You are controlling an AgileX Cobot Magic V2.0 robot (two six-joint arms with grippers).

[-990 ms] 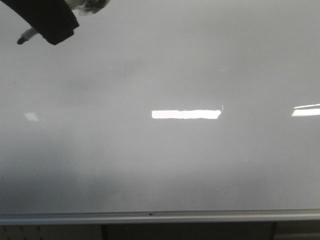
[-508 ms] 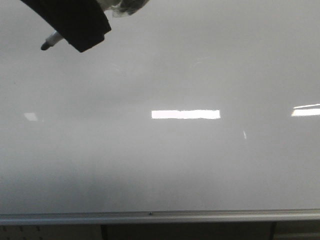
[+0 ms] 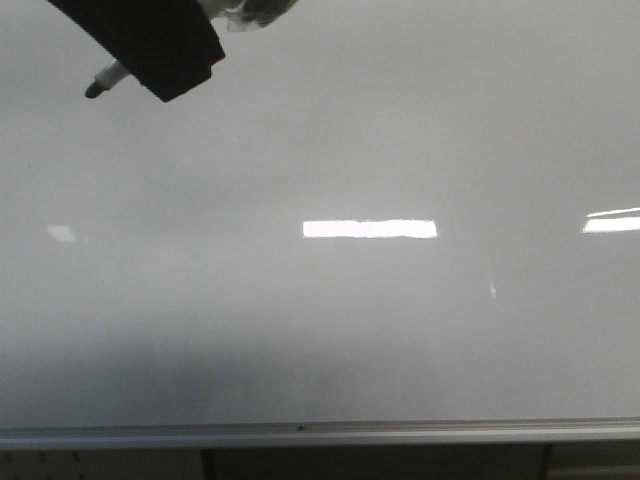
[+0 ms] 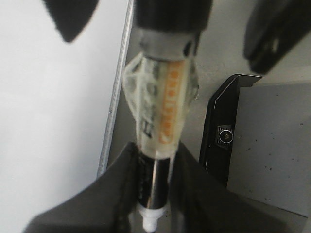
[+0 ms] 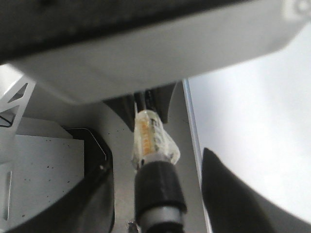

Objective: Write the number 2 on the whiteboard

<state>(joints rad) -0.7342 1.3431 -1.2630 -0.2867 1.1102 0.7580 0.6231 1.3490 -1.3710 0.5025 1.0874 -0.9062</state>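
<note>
Gripping marker (image 4: 156, 145), left jaws, off whiteboard (image 3: 360, 330)

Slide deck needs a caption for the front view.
Left gripper holds a marker above the whiteboard, which shows no written 2.

Front camera faces the whiteboard (image 3: 400, 130) closely; both wrist cameras look along one marker (image 4: 160, 116), sharing it.

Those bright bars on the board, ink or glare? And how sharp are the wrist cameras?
Front view: the bars are light reflections on the whiteboard, no ink visible. Left wrist view: marker soft and blurred. Right wrist view: foreground heavily out of focus.
</note>
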